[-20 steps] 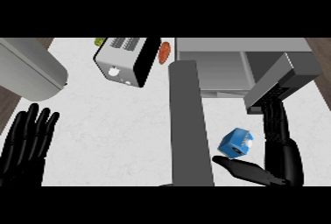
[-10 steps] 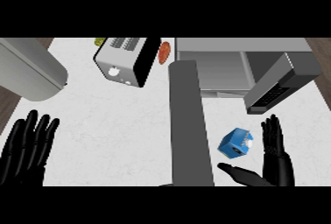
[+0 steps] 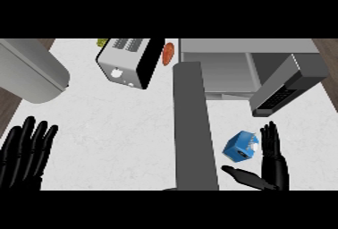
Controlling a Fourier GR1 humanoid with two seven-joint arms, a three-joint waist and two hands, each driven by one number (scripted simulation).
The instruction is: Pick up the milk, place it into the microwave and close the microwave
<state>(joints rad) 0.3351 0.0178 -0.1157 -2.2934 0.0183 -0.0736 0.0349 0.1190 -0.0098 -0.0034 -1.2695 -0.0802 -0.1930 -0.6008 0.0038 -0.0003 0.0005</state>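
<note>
Milk: you see the blue milk carton point(image 3: 240, 146) tilted on the white counter point(image 3: 119, 129), at about 4 o'clock from the middle of the view. No finger is curled round it.

Right hand: your right hand point(image 3: 272, 164) stands at the carton's 3 o'clock side, just beside it. It is released, with the fingers straight and pointing to 12 o'clock and the thumb point(image 3: 246, 176) stretched out towards 9 o'clock below the carton. You cannot tell whether the fingers touch the carton.

Left hand: your left hand point(image 3: 26, 153) rests near the view's edge at 8 o'clock. It is flat and released, fingers up, holding nothing.

Microwave: the microwave point(image 3: 218, 67) sits at 1 o'clock with its cavity showing. Its door point(image 3: 288, 83) is swung out towards 6 o'clock, just left of the carton and apart from it.

Toaster: a toaster point(image 3: 129, 62) lies at 11 o'clock, with an orange item point(image 3: 169, 51) just at its right edge.

Other: the microwave door, a long grey slab point(image 3: 194, 129), runs from the centre down to 6 o'clock, just left of the carton. A grey rounded body point(image 3: 30, 69) fills the 10 o'clock corner.
</note>
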